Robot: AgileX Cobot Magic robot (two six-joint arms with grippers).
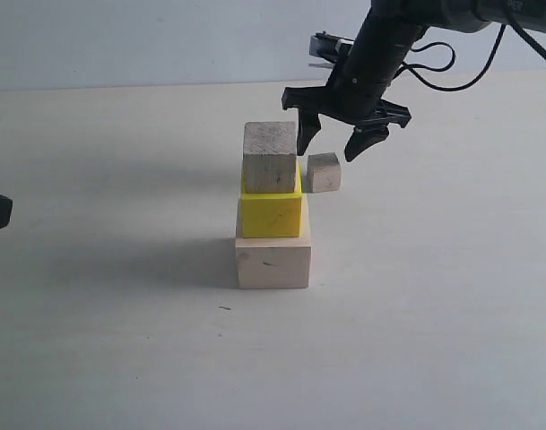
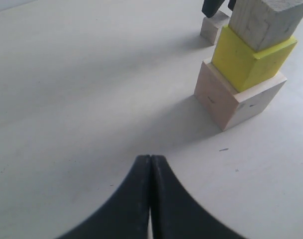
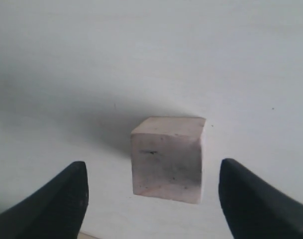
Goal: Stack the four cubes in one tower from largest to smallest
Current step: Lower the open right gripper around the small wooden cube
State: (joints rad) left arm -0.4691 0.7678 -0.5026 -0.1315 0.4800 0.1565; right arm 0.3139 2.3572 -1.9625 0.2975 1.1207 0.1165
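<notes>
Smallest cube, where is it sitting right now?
In the exterior view the smallest cube sits on the table just right of the three-cube stack and a little behind it, below the open right end effector.

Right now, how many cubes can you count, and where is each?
4. The pale wood cube sits on the table, the yellow cube on it, a bare wood cube on top; the smallest cube stands alone beside them.
</notes>
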